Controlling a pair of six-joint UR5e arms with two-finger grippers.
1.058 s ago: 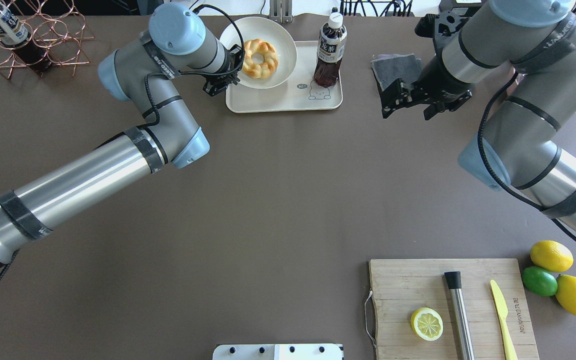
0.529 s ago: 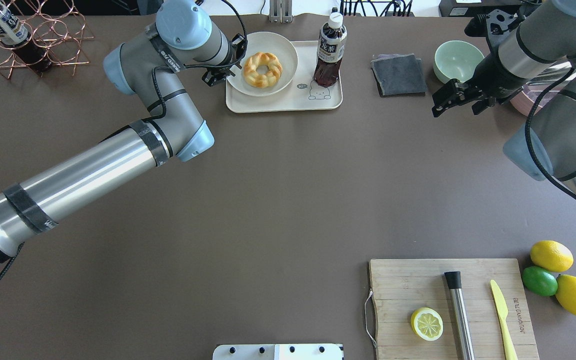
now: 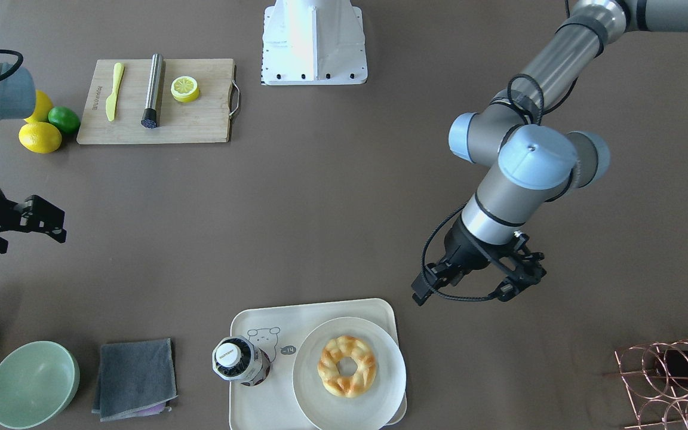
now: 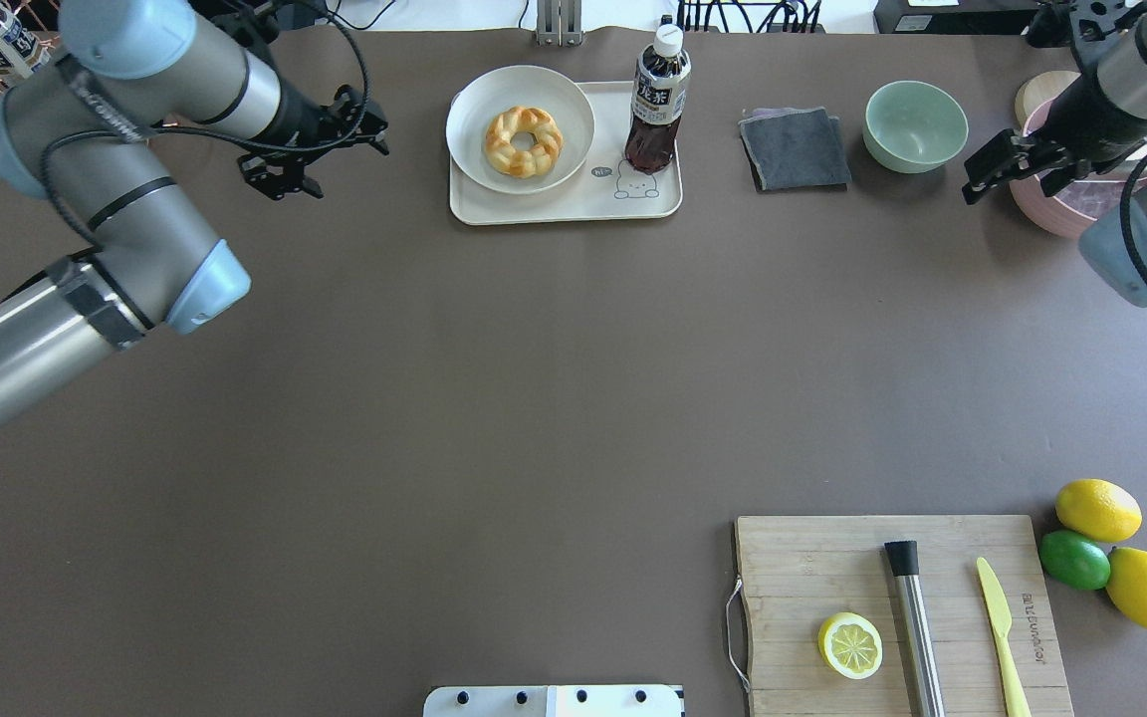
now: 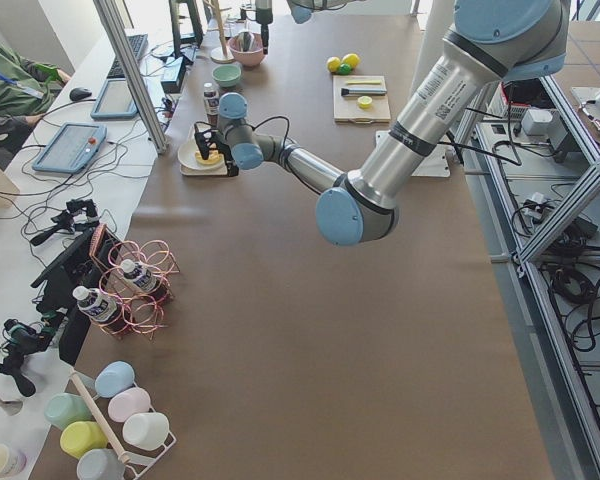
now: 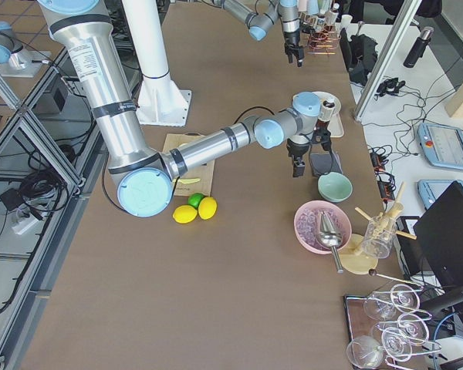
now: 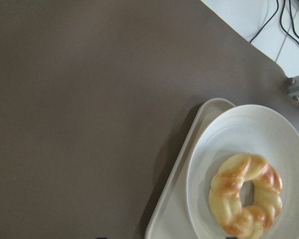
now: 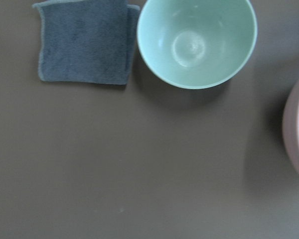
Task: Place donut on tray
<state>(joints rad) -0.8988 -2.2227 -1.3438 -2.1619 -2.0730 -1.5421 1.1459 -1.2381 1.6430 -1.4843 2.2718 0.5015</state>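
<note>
Donut [image 4: 524, 140] lying on plate [image 4: 474, 110] on tray [image 4: 573, 207] beside bottle [image 4: 655, 100]; left fingers [image 3: 420, 294] hanging apart, empty, beside tray; right fingers [image 4: 982, 184] hovering apart, empty, near green bowl [image 4: 915, 124].

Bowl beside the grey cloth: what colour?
The bowl is pale mint green; the right wrist view shows it best.

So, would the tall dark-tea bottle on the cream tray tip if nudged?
Probably: the tall dark-tea bottle stands upright on a narrow base. It looks nearly full, so likely heavy for its size. Round-bodied, it might roll across the cream rectangular tray once down.
</note>
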